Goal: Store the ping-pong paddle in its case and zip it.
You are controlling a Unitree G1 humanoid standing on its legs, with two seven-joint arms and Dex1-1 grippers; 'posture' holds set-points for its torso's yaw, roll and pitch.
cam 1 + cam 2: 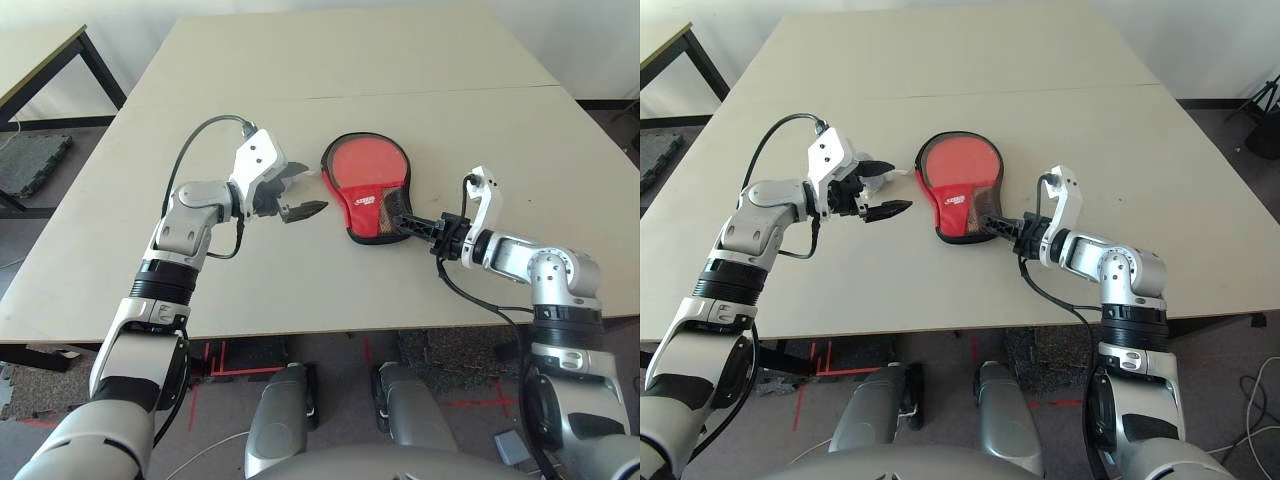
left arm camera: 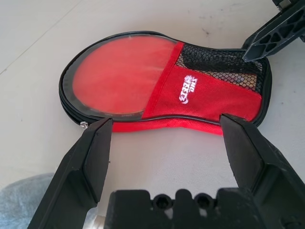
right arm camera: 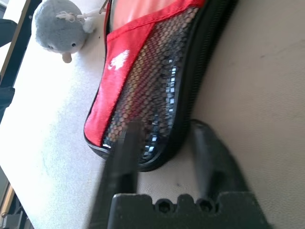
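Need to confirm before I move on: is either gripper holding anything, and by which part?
The right gripper is closing on the case at its narrow handle end. The left gripper is open, holding nothing.

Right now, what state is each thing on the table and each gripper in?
case: lying flat on the table, looks closed round its edge, paddle face showing through the clear window
plush: lying on the table beside the case
left gripper: fingers open, holding nothing, beside the case
right gripper: fingers closing on the case's narrow end
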